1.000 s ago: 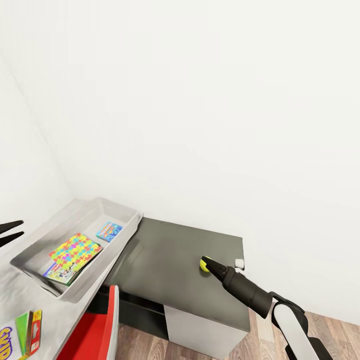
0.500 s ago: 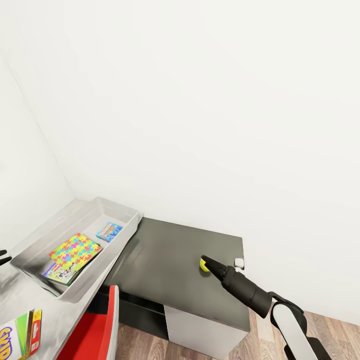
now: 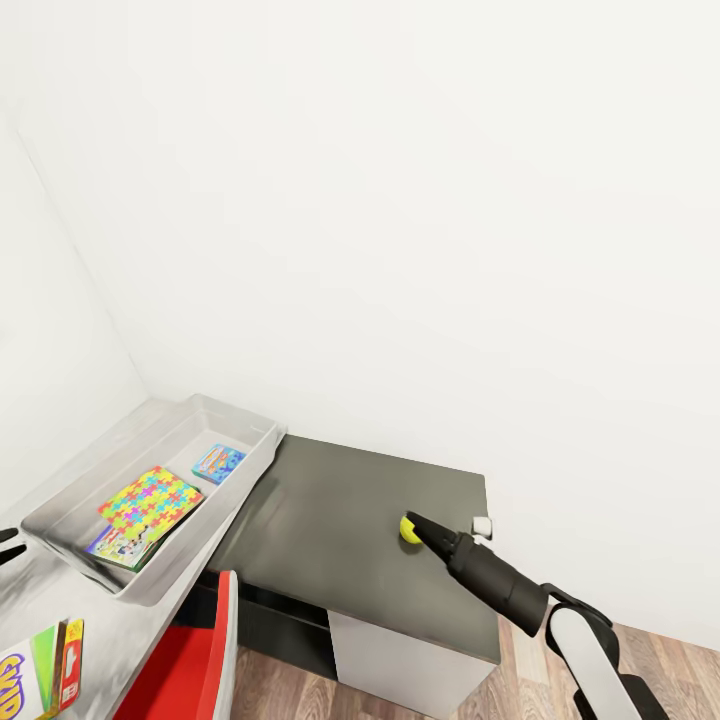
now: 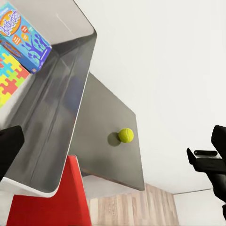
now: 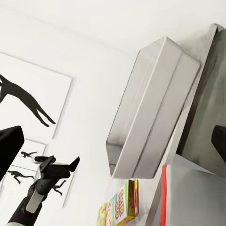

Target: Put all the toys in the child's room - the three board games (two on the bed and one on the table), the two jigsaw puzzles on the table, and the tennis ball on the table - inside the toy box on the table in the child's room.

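Observation:
The tennis ball [image 3: 408, 530] [image 4: 125, 135] rests on the dark grey low section of the table [image 3: 330, 510]. My right gripper [image 3: 415, 524] [image 5: 114, 143] is open, its tip overlapping the ball in the head view; the left wrist view shows a gap between them. The grey toy box [image 3: 60, 505] [image 4: 52, 132] [image 5: 150, 108] holds a jigsaw puzzle [image 3: 150, 500] lying on a board game [image 3: 112, 546], plus a small blue box [image 3: 218, 462] [image 4: 21, 35]. A Skip-Bo board game [image 3: 40, 680] [image 5: 120, 207] lies on the white tabletop. My left gripper [image 3: 6, 545] [image 4: 113, 146] is open and empty.
A red chair [image 3: 185, 660] [image 4: 47, 207] stands against the table's front below the toy box. A small white object [image 3: 481, 524] sits near the dark section's right edge. White walls close the back and left. Wood floor [image 3: 650, 660] shows at lower right.
My left gripper has dropped lower and almost out of the head view at the left edge. The right gripper has stayed beside the ball, shifting only slightly.

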`<state>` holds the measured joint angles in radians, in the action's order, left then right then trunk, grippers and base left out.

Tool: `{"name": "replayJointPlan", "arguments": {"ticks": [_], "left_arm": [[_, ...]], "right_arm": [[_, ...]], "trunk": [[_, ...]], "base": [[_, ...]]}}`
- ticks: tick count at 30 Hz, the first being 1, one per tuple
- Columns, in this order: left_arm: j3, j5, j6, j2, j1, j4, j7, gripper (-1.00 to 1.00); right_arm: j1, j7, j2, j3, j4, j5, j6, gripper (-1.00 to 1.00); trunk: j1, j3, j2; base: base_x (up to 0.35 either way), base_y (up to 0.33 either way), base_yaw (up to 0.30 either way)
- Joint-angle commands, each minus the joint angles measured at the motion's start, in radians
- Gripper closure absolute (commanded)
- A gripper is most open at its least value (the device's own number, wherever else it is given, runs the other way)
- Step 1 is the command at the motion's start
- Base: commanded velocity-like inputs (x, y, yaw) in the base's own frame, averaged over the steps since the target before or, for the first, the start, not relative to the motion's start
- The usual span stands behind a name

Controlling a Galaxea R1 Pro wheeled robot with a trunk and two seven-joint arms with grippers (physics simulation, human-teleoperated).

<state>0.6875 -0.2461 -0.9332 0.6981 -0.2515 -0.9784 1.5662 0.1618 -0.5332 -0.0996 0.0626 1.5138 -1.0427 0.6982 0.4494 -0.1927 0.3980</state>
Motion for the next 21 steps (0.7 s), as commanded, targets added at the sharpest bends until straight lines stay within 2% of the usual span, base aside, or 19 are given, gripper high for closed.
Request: {"name": "replayJointPlan", "arguments": {"ticks": [1, 21], "left_arm": [[0.0, 0.001, -0.011, 0.0, 0.0, 0.0, 0.005, -1.0], [0.0, 0.001, -0.012, -0.006, 0.006, -0.003, 0.005, -1.0]], "right_arm": [[0.001, 0.001, -0.001, 0.0, 0.0, -0.005, 0.004, -1.0], [0.001, 0.0, -0.003, 0.0, 0.001, -0.005, 0.004, -1.0]], "trunk": [[0.001, -0.002, 0.002], [0.001, -0.002, 0.002]], "base": [[0.0, 0.0, 0.0], [0.0, 0.0, 0.0]]}}
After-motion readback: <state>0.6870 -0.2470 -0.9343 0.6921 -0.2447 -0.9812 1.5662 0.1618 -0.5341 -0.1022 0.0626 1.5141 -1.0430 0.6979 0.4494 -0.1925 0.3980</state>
